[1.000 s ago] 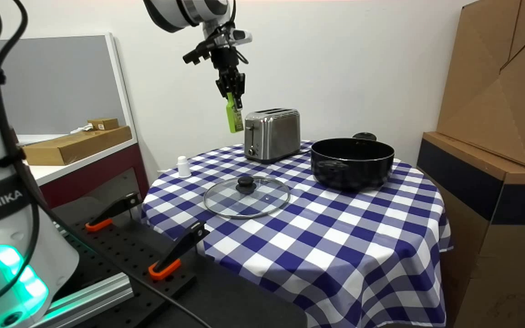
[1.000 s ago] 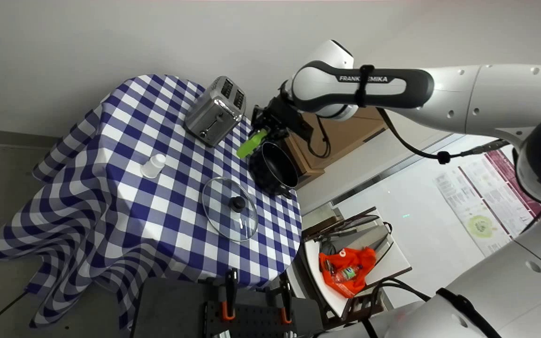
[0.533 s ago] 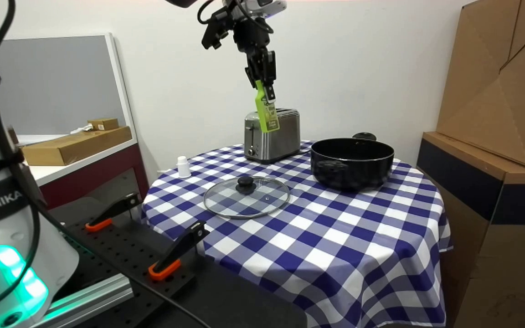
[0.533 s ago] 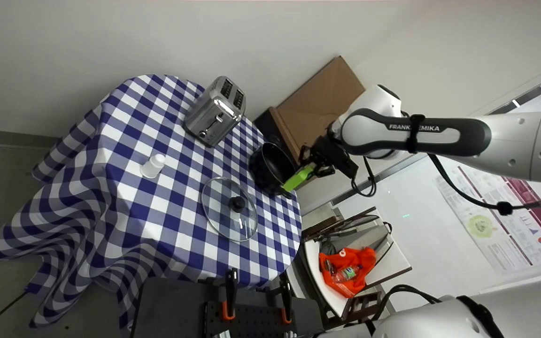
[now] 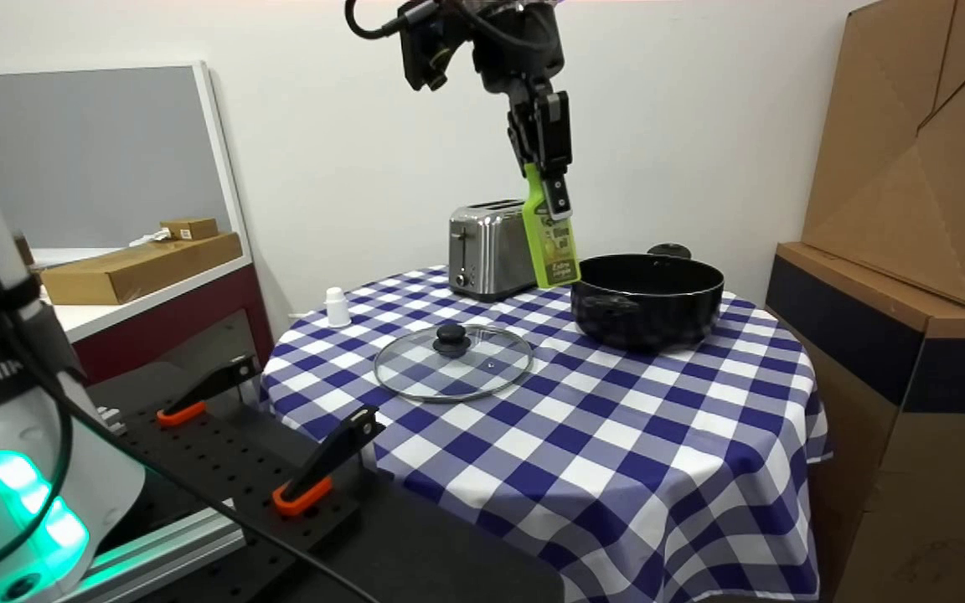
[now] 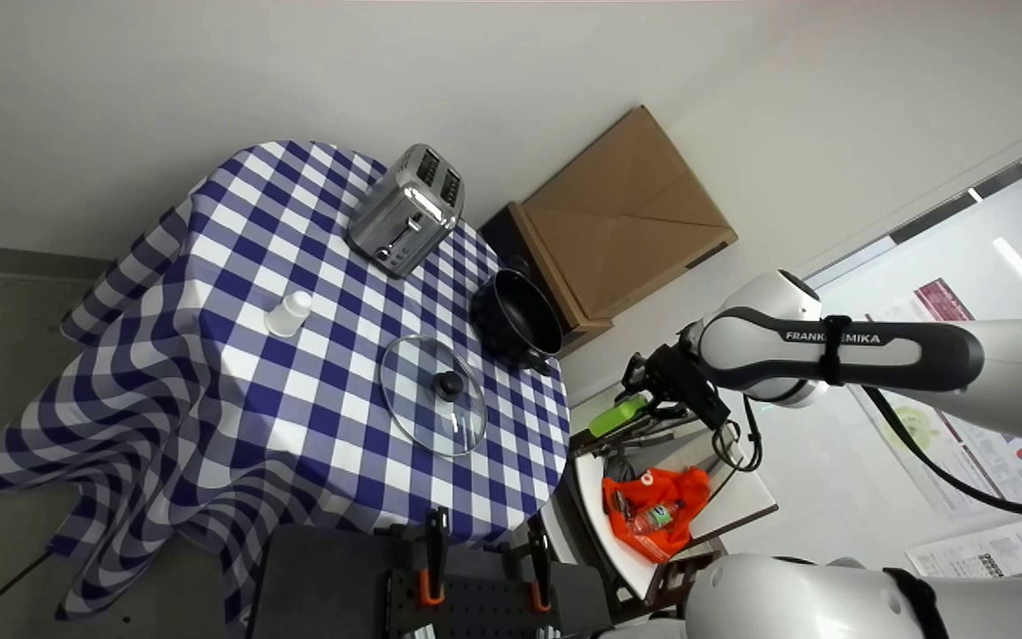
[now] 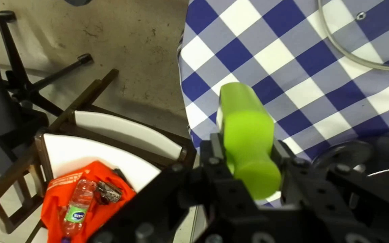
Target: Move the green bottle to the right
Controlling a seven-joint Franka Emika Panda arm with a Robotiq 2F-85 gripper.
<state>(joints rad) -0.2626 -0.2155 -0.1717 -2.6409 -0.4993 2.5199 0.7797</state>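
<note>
Aloft, pincer [image 7: 247, 150] grips green bottle [image 5: 553, 243] (slightly tilted) between 2 fingers [image 5: 559, 197]; toaster [image 5: 495, 251], black pot [image 5: 648, 316], glass lid [image 5: 453, 368] on table [image 5: 600, 410].

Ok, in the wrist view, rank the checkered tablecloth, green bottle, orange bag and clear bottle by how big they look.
Largest: checkered tablecloth
Next, too alike to rank: green bottle, orange bag (partly out of frame)
Smallest: clear bottle
</note>
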